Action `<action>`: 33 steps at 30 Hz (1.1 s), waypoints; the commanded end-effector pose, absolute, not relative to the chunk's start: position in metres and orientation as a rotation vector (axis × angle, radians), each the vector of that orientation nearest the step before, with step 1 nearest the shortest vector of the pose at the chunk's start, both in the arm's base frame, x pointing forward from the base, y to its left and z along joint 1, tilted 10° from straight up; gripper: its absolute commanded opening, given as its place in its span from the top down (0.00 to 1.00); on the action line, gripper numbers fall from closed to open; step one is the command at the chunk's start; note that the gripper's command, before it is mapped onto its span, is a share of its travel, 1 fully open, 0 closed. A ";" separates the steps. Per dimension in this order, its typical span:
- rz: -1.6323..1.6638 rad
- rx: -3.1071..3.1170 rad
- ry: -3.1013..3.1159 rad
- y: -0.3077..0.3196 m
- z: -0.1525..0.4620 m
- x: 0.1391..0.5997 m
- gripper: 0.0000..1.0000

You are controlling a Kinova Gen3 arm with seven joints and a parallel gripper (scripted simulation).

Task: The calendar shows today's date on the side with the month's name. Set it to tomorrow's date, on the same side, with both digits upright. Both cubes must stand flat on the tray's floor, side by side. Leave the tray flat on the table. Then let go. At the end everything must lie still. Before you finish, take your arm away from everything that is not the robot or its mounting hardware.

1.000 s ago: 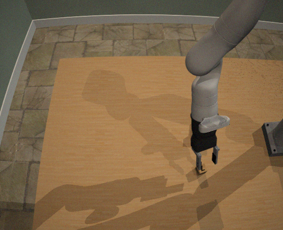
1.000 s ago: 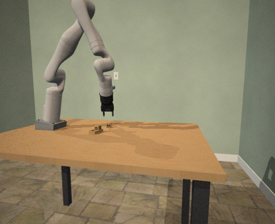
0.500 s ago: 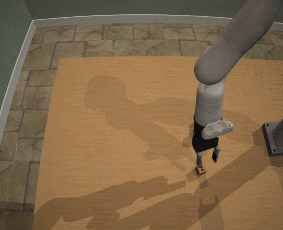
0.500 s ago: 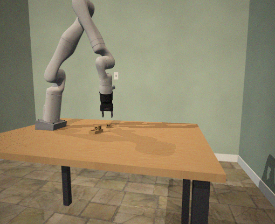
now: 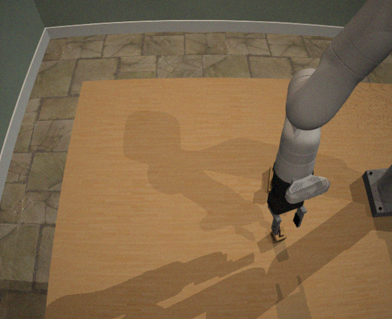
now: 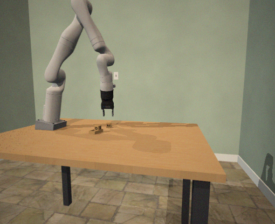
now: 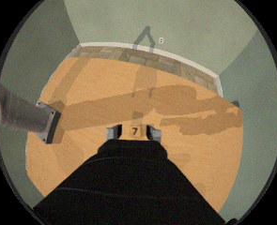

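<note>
A small wooden cube (image 6: 108, 125) lies on the table outside the tray, with a side face that reads like 2. It also shows in the top view (image 5: 278, 236), and in the wrist view (image 7: 134, 130) its top face reads 7. The wooden tray (image 6: 95, 131) lies flat just beside it and holds the other cube (image 6: 98, 127), whose digit looks like 0. My gripper (image 6: 107, 115) is open and empty and hangs a little above the loose cube, pointing down. In the wrist view the cube appears between my fingertips. In the top view my gripper (image 5: 287, 221) and wrist hide most of the tray; only an edge (image 5: 269, 179) shows.
The arm's base (image 6: 50, 124) is bolted to the table to the left of the tray and also shows in the top view (image 5: 383, 192). The table's edges are far from the cubes. A white wall switch (image 6: 115, 75) is on the back wall.
</note>
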State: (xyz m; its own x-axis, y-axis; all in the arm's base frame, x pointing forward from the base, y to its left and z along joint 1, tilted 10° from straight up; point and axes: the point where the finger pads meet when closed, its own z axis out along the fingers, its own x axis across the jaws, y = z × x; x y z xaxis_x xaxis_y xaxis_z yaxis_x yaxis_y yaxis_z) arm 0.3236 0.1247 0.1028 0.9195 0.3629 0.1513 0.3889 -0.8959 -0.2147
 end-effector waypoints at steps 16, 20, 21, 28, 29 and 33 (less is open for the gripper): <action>-0.168 -2.847 -0.582 0.128 0.105 0.323 0.00; -0.165 -2.856 -0.583 0.128 0.105 0.322 0.00; -0.165 -2.856 -0.583 0.128 0.105 0.322 0.00; -0.159 -2.888 -0.586 0.127 0.103 0.320 0.00; -0.158 -2.894 -0.587 0.127 0.103 0.320 0.00; -0.157 -2.920 -0.589 0.127 0.102 0.318 0.00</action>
State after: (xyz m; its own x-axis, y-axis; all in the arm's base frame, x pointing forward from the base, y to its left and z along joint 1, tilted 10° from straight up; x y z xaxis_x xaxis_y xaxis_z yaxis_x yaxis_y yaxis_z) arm 0.3205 0.1206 0.1005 0.9245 0.3579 0.1314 0.3748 -0.9162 -0.1414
